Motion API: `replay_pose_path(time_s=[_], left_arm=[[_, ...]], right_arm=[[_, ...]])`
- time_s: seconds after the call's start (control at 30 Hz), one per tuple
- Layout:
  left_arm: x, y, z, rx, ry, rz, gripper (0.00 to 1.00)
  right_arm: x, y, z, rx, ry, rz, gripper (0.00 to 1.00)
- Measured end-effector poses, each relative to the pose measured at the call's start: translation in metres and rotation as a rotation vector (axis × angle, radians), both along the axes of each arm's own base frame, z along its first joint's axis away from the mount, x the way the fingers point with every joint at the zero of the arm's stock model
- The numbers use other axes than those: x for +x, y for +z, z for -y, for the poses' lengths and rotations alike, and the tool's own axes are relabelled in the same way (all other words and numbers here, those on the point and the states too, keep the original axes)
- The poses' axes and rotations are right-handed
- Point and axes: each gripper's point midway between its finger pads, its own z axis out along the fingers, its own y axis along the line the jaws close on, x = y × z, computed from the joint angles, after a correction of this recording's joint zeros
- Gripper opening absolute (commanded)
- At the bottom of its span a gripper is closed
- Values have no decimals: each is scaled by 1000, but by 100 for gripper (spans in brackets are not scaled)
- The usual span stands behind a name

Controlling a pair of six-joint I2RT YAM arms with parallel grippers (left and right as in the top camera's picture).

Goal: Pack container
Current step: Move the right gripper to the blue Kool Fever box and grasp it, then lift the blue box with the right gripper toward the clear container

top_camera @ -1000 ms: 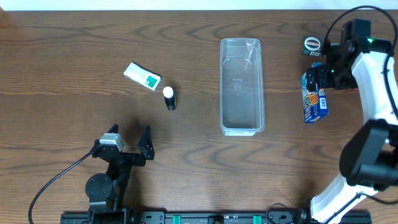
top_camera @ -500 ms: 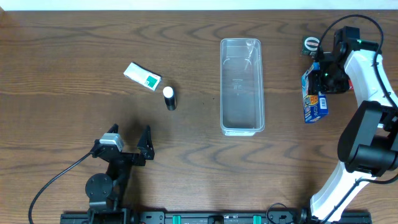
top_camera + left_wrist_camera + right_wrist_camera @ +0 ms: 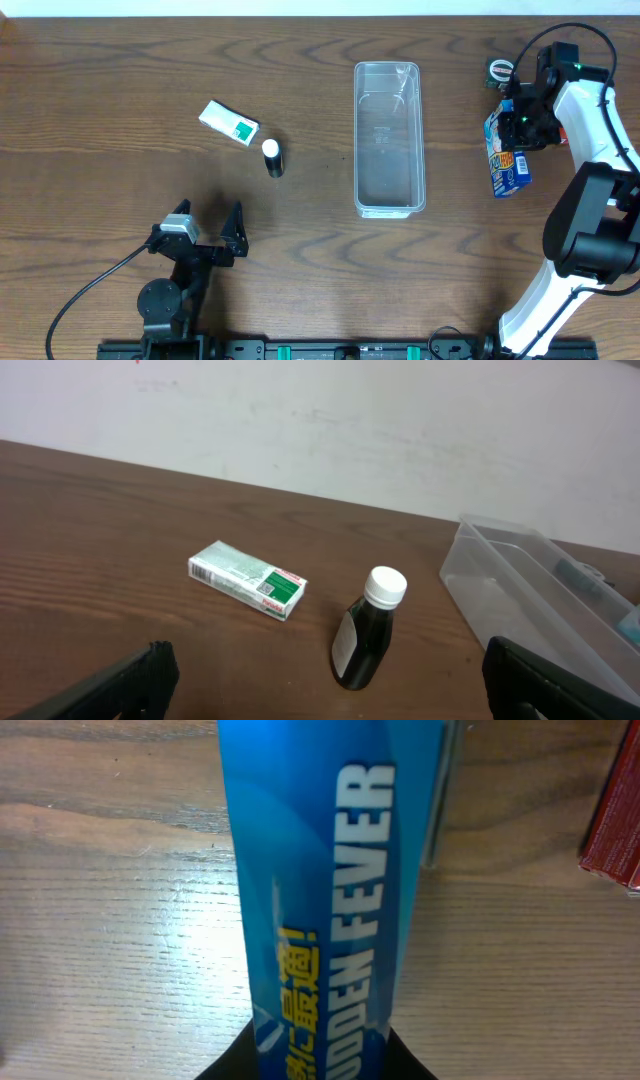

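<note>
Two arms are present; only the right gripper (image 3: 519,121) is engaged. Its jaws are closed on the upper end of the blue rectangular printed carton (image 3: 508,166), which extends forward from between them in the wrist view (image 3: 320,870).

The clear plastic rectangular container (image 3: 358,140) lies empty, well apart to the left of these jaws.

1. Raise the carton fully off the wood before traversing.
2. Align its long side with the container's long side.
3. Lower it inside the rim, then release.

Nothing stands between the jaws and the container. A small dark box with a white oval label sits just beyond the jaws, so avoid moving forward.

The left gripper (image 3: 207,223) rests with jaws spread wide. A white-and-green flat box (image 3: 247,579) and a dark white-capped bottle (image 3: 368,630) lie ahead of it.
</note>
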Motion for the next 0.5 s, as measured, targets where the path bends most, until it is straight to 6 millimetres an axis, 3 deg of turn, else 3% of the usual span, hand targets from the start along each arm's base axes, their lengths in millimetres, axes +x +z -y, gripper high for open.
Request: replay_pose_path(time_s=[0.27, 0.4, 0.5], left_arm=[[0, 0, 0, 0, 0, 0, 98], [0, 0, 0, 0, 0, 0, 98], [0, 0, 0, 0, 0, 0, 98]], right_arm=[[-5, 3, -6, 36, -23, -23, 21], [-1, 22, -14, 85, -22, -14, 20], [2, 47, -25, 144, -17, 8, 17]])
